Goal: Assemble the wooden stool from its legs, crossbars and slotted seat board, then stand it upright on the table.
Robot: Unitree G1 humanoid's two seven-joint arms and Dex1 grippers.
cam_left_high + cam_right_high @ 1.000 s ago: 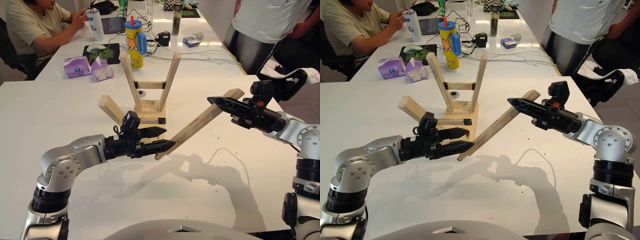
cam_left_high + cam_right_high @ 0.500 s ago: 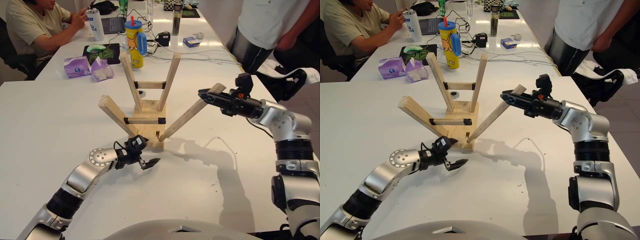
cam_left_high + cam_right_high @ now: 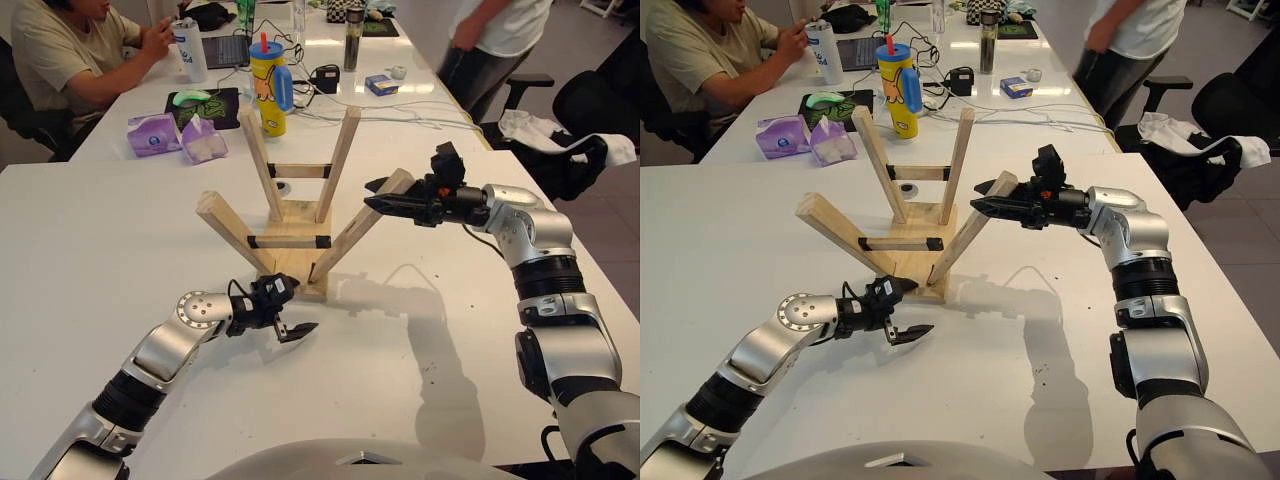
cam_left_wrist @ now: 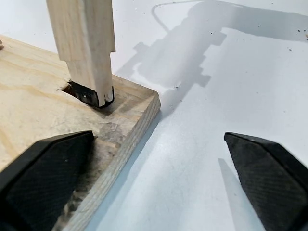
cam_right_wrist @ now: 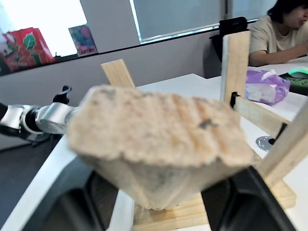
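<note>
The wooden stool lies upside down on the white table [image 3: 120,260], its slotted seat board [image 3: 290,262] flat. Two far legs [image 3: 260,160] stand up, joined by a crossbar [image 3: 300,171]. A left leg [image 3: 228,230] leans outward with a second crossbar [image 3: 290,241]. My right gripper [image 3: 372,195] is shut on the top end of the fourth leg [image 3: 350,235], whose foot [image 4: 91,72] rests at the edge of a corner slot. My left gripper [image 3: 298,332] hangs open low at the board's near corner [image 4: 120,130], one fingertip [image 4: 43,168] over the board and the other over the table.
A yellow tumbler [image 3: 268,85], two tissue packs [image 3: 155,132], cables [image 3: 400,110] and a small metal disc [image 3: 283,186] lie behind the stool. An office chair with a cloth [image 3: 575,150] stands off the table's right edge. Bare table spreads in front.
The right gripper has swung the fourth leg steeper and brought its foot to the seat slot's edge. The left gripper let that leg go and dropped beside the board's near corner.
</note>
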